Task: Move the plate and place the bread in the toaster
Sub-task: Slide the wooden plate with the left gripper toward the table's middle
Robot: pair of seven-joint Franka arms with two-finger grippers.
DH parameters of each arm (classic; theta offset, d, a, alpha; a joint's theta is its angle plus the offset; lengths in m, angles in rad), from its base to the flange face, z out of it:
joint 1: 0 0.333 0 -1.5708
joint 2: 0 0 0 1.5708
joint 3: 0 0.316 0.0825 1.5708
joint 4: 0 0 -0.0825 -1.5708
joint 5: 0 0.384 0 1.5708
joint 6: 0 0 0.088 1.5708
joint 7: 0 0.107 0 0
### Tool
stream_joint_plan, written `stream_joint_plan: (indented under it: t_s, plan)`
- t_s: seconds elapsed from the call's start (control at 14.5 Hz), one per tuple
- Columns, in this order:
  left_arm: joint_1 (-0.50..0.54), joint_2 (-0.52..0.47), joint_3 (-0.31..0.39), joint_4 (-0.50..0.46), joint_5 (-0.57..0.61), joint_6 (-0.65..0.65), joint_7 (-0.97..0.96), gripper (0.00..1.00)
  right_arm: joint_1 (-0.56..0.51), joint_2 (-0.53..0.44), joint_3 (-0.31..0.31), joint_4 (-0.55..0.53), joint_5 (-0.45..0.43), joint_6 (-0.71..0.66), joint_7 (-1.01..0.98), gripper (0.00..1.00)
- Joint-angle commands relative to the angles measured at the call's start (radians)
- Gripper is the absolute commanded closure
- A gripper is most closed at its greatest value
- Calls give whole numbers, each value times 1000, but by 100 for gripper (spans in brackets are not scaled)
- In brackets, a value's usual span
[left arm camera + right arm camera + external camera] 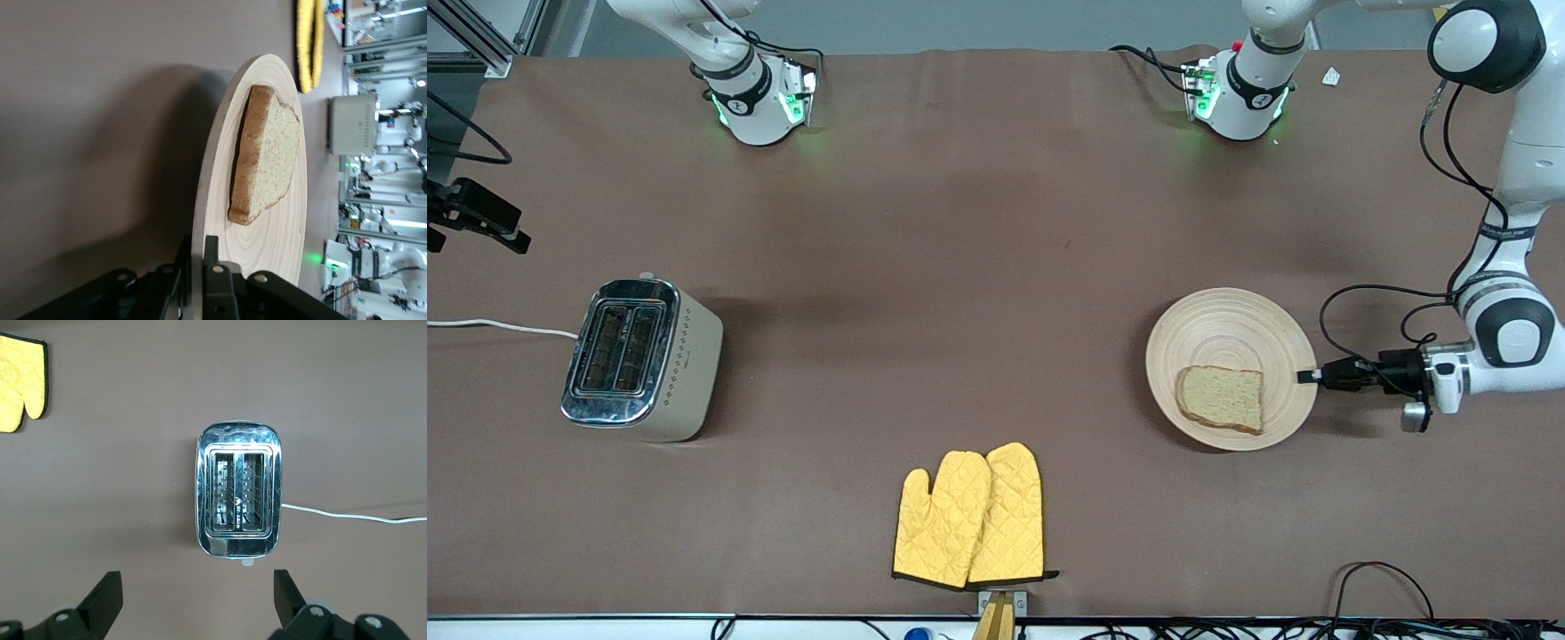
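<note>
The light-wood plate lies toward the left arm's end of the table, with the slice of bread on its part nearer the front camera. My left gripper is shut on the plate's rim, one finger above it and one below. The left wrist view shows that grip on the plate and the bread. The toaster stands toward the right arm's end, both slots empty. My right gripper is open and empty, high over the table beside the toaster.
A pair of yellow oven mitts lies near the table's front edge, between toaster and plate. The toaster's white cord runs off toward the right arm's end of the table. Black cables hang from the left arm beside the plate.
</note>
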Motion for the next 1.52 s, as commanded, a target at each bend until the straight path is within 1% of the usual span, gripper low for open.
stream_joint_plan:
  t_s: [0.0, 0.07, 0.21, 0.41, 0.48, 0.62, 0.76, 0.83, 0.9, 1.1, 1.24, 1.45]
  plan:
    - [5, -47, -81, -35, -19, -25, -15, 98, -4, 1, 6, 9, -11, -6, 8, 0]
    - [3, -59, -116, -61, -28, -14, -36, 97, -4, 2, 6, 9, -11, -6, 8, 0]
    - [5, -61, -200, -128, -52, 58, -58, 97, -4, 2, 6, 9, -11, -9, 8, 0]
    - [-11, -55, -332, -215, -74, 249, -58, 98, -2, 1, 6, 9, -12, -7, 8, 0]
    - [-34, -49, -355, -228, -77, 305, -59, 98, -2, 1, 6, 9, -12, -7, 8, 0]
    - [-113, -49, -368, -245, -106, 386, -64, 99, -2, 1, 6, 9, -12, -7, 8, 0]
    - [-207, -46, -368, -254, -212, 446, -63, 99, -2, 1, 6, 9, -11, -7, 8, 0]
    - [-254, -46, -368, -263, -255, 501, -62, 99, -2, 1, 6, 9, -11, -7, 8, 0]
    - [-285, -38, -368, -263, -273, 533, -62, 100, -4, 1, 6, 9, -12, -7, 8, 0]
    - [-353, -6, -366, -263, -321, 595, -62, 100, -2, 2, 6, 9, -9, -7, 8, 0]
    - [-399, -1, -365, -262, -348, 644, -62, 99, -4, 1, 6, 9, -11, -9, 8, 0]
    - [-425, 22, -362, -256, -375, 673, -62, 98, -4, 1, 6, 9, -9, -9, 8, 0]
